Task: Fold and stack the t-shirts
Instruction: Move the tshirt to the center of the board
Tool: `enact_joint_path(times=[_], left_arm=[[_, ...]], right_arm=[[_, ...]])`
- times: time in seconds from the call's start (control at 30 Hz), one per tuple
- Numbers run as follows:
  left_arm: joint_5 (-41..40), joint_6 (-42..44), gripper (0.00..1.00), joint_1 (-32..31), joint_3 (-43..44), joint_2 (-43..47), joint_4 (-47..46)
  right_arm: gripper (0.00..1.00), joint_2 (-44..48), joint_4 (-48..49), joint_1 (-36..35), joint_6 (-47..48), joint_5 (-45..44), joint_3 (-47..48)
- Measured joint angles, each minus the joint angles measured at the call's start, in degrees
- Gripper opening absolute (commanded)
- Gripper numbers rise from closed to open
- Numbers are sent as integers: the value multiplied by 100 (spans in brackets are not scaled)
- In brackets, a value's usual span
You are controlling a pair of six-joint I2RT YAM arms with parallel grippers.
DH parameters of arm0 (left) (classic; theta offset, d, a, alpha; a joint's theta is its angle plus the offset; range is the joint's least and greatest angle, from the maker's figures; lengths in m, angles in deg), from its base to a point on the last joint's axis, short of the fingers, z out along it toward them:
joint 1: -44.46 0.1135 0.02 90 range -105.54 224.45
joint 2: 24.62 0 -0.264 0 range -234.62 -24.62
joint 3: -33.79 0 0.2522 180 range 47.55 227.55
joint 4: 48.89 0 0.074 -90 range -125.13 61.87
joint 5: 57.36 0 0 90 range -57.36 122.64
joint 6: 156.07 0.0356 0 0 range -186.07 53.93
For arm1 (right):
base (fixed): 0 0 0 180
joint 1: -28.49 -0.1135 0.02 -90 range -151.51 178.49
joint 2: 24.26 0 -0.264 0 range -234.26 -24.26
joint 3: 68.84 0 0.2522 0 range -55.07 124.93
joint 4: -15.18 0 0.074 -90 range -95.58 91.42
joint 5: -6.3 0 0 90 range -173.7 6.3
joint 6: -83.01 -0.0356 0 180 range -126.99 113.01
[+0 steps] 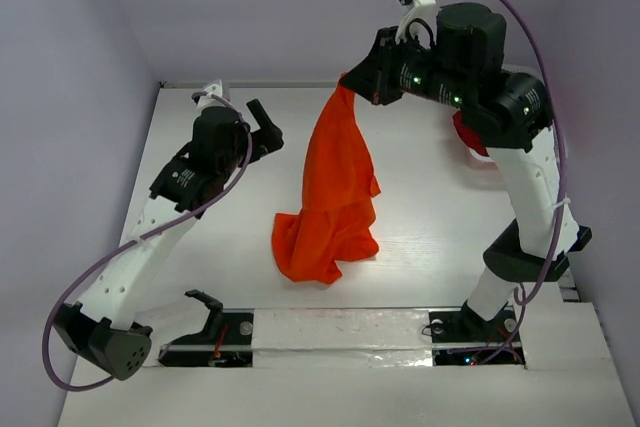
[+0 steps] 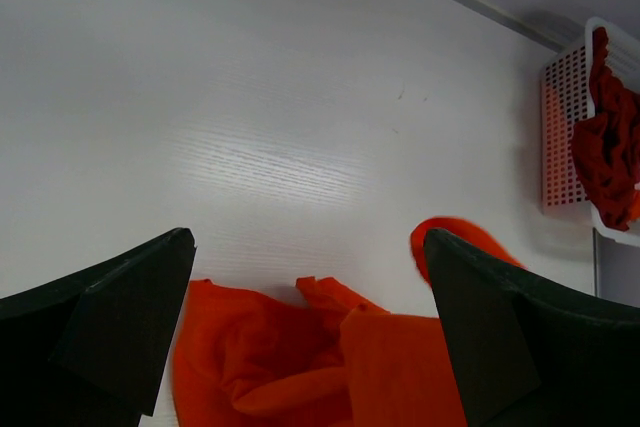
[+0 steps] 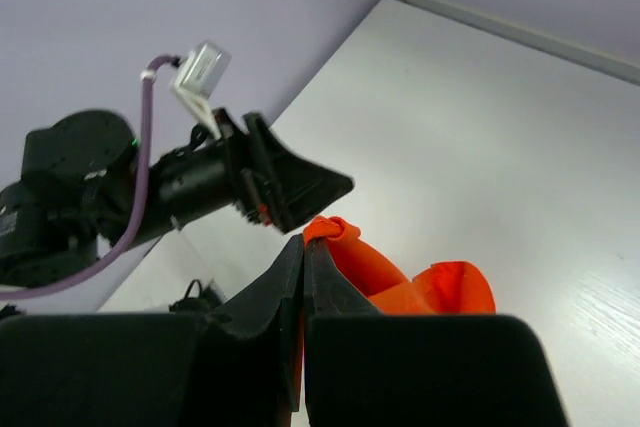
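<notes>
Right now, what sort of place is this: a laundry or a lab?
Probably a robot test bench, not a laundry: a bare white table boxed in by plain walls, a left arm and right arm bolted at its near edge, the right gripper holding up an orange t-shirt, a basket of red shirts.

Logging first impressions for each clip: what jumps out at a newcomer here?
The bright orange-red t-shirt hangs mid-table from the shut right gripper, its lower part bunched on the white table. The left gripper hovers open to its left, holding nothing. At the far right, dark red shirts lie in a white lattice basket.
</notes>
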Motion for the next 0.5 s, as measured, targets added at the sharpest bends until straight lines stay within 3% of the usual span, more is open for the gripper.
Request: enact_joint_path(times=[0.23,0.5], left_arm=[[-7,-83,99,-157,-407,42,26],[-11,-203,99,-400,-717,372,90]], right_arm=[[0,-278,24,664,33,-26,33],[0,-584,188,754,17,170,-20]])
